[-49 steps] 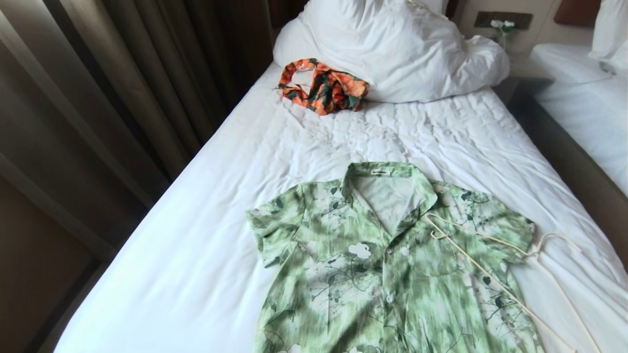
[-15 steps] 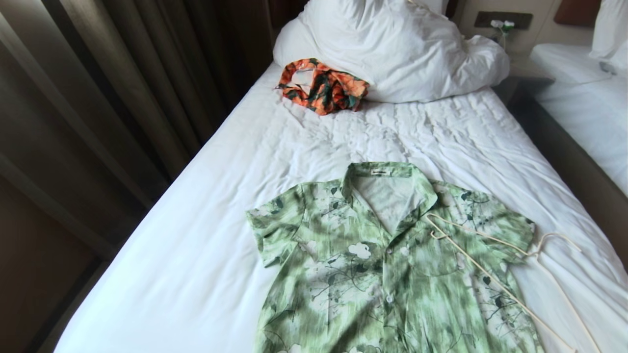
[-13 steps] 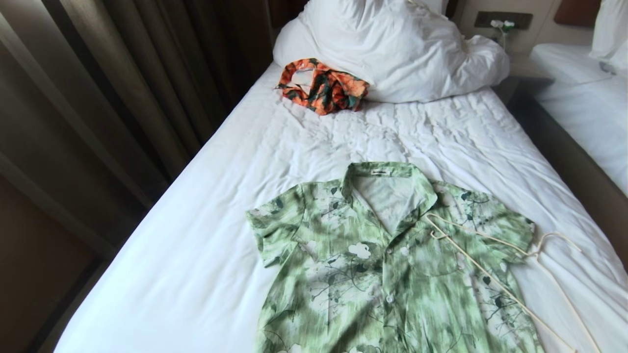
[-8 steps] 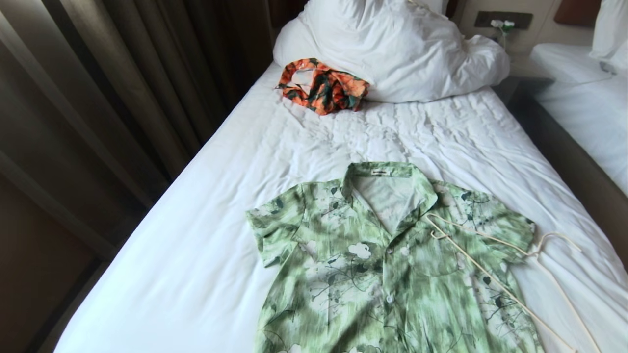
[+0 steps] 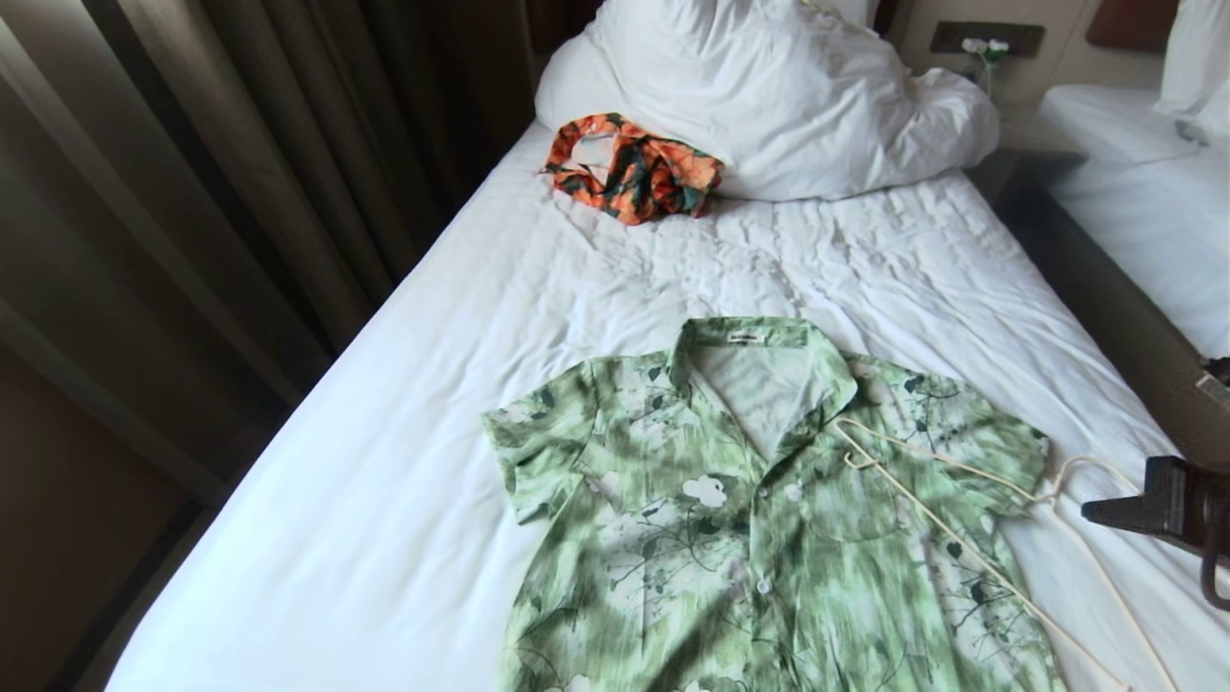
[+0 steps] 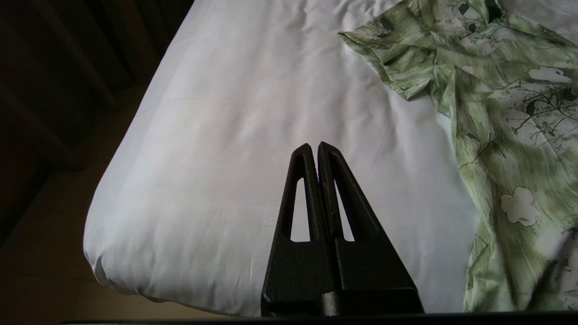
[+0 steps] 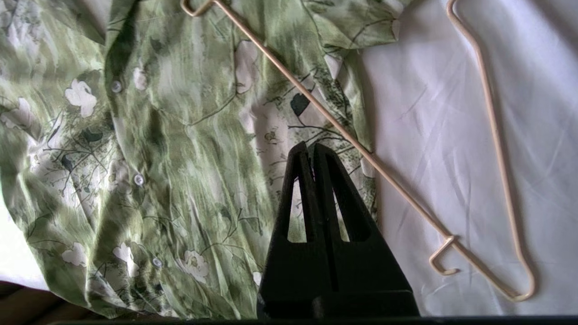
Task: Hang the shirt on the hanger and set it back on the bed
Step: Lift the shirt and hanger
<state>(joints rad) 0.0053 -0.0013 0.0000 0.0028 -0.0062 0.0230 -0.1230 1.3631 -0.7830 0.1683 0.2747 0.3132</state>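
Shirt flat on bed lower centre, hanger half over its lower-right sleeve; right gripper above it, left gripper over bare sheet, both fingers pressed together: spread right fingers, pinch wire cleanly without fabric.

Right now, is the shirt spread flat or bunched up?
Spread flat: the shirt lies face up on the bed, sleeves out, collar open.

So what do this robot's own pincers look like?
Both pincers, left pincer and right pincer, are matte black: two tapered fingers each with a long triangular cut-out, on a broad textured black base. No markings visible; a dark cable loops at the right arm in the head view.
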